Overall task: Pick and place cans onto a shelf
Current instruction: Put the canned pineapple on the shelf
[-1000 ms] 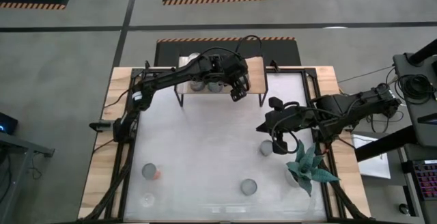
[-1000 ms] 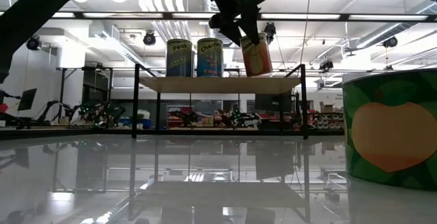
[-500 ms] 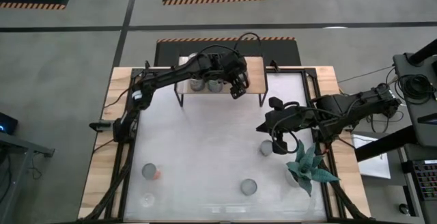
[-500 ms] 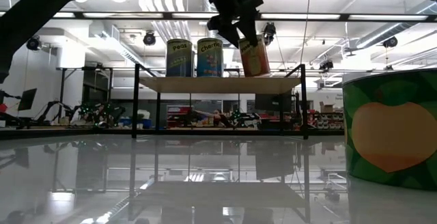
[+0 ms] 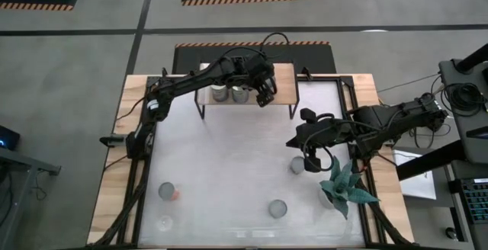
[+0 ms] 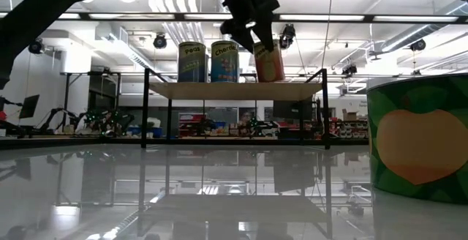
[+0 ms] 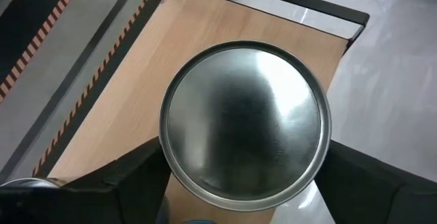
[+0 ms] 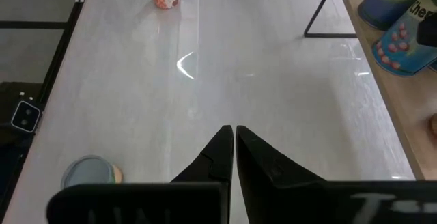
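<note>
The shelf [image 5: 284,77] is a light-wood board on black legs at the table's far edge; it also shows in the low view [image 6: 234,89]. Two labelled cans [image 6: 208,61] stand on it. My left gripper [image 5: 265,90] is shut on an orange-labelled can [image 6: 269,62] over the board, just right of those two. The can's shiny top [image 7: 246,118] fills the left wrist view. My right gripper [image 5: 311,158] is shut and empty over the table's right side, beside a loose can [image 5: 296,165]. My left gripper pinches the can between its two fingers [image 7: 130,176] on opposite sides of the can's wall [image 7: 171,162], just below the top rim. The fingers come from above, slanting down. The can hangs almost upright, its bottom [image 6: 270,80] at board height; whether it touches the board I cannot tell.
Loose cans stand on the white table at the near left [image 5: 167,192] and near middle [image 5: 277,208]. A spiky green plant [image 5: 347,189] stands at the near right. A green-labelled can [image 6: 418,137] looms close in the low view.
My left gripper has moved toward the table's far edge, carrying the orange-labelled can further over the shelf board. The can has gone from tilted to nearly upright. My right arm has kept still.
</note>
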Controlling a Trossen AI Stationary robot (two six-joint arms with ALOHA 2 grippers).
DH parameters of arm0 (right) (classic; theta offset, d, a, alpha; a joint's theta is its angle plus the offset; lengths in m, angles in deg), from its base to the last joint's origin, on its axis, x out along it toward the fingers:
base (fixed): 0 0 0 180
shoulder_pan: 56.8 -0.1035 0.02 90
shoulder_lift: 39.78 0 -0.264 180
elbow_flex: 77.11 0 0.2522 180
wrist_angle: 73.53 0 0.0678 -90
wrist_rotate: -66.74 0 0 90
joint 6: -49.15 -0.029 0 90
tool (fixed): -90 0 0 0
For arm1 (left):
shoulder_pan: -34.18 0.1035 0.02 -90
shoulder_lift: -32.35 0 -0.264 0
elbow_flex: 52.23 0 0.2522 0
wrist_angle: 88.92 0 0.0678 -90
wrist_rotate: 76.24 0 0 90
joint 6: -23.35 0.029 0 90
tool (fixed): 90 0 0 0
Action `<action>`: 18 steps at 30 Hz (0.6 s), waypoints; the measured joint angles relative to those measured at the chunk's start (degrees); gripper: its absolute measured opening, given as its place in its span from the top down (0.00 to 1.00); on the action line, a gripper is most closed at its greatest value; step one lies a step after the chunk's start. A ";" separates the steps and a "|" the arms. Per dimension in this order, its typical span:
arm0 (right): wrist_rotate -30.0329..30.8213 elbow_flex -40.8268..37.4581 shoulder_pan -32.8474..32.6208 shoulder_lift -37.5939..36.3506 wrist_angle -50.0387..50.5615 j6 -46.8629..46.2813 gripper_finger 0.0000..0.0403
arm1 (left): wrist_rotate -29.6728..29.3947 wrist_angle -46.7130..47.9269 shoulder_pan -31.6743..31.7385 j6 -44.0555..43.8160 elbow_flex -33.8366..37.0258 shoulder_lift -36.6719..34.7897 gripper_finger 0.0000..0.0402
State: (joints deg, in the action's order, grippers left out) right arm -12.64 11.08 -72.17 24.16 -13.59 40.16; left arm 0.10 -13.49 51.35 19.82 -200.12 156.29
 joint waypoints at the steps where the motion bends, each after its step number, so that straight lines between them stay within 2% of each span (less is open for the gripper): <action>1: 0.01 0.00 0.00 0.00 0.00 0.00 0.98 | 0.71 0.00 0.00 0.02 0.00 0.00 0.21; 8: 0.01 0.00 0.00 0.02 0.03 0.00 0.98 | 1.40 0.00 0.13 0.40 0.00 -0.01 0.11; 14: 0.03 0.00 0.00 0.02 0.39 -0.80 0.98 | 1.34 0.33 -0.42 1.60 0.02 -2.88 0.11; 18: 0.15 -0.01 0.01 0.02 0.58 -2.28 0.98 | 2.28 3.49 -3.42 2.39 0.02 -7.42 0.11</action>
State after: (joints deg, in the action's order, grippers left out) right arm -12.49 11.07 -72.16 24.18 -13.01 37.88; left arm 2.38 -10.00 47.93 22.21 -200.10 148.87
